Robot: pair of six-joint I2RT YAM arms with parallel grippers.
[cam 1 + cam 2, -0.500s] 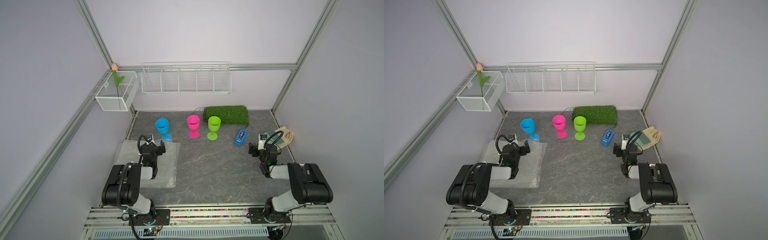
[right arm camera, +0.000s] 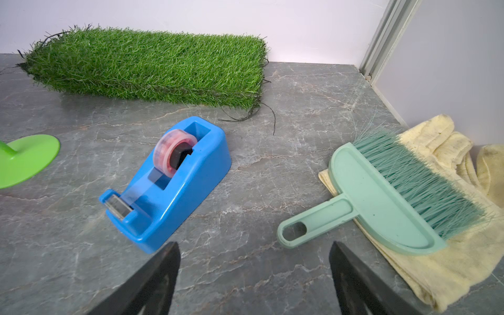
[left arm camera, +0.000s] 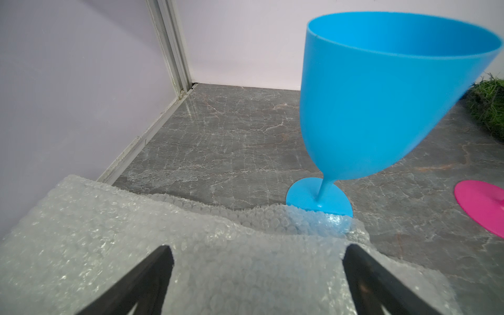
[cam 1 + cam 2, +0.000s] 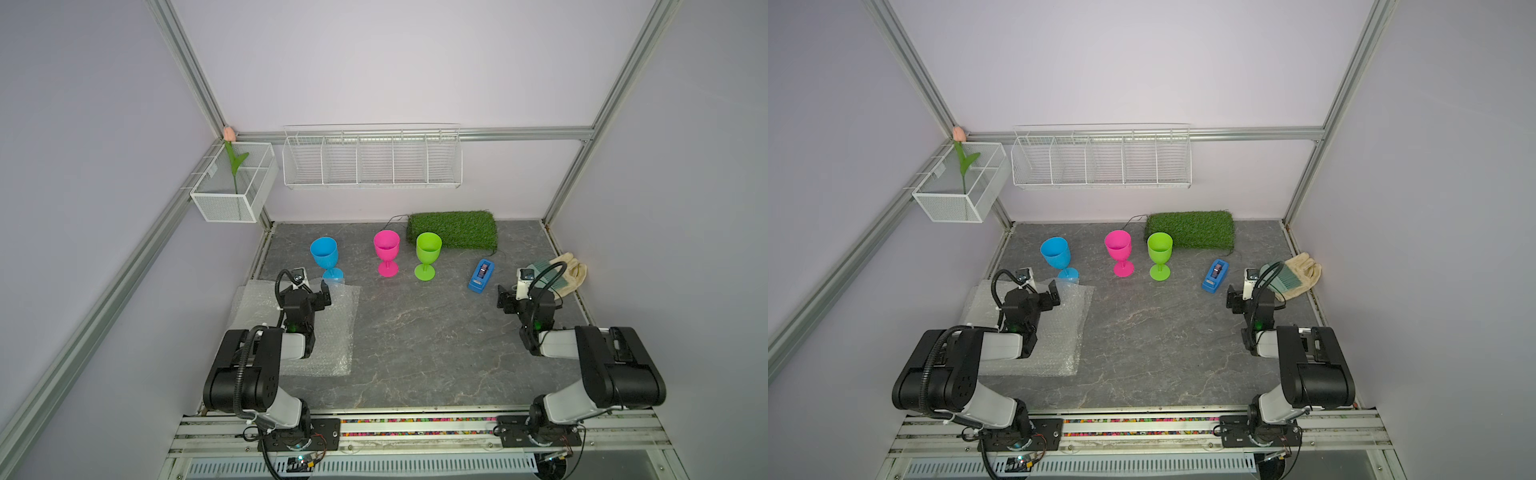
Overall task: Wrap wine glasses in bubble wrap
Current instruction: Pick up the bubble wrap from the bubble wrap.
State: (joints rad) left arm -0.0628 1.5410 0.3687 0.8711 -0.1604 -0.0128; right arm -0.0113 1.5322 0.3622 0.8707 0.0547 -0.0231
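The left gripper [image 3: 257,249] is held wide open over the bubble wrap [image 3: 103,226] — nothing is grasped. The blue glass [image 3: 381,95] is stood just beyond, its foot tucked under the sheet's edge. The right gripper [image 2: 255,245] is spread wide above the table [image 2: 245,281] — empty.

Bubble wrap [image 3: 136,240] veils the blue goblet's [image 3: 381,103] foot rim. At its three o'clock, the left wrist view shows only the pink goblet's [image 3: 480,210] foot.
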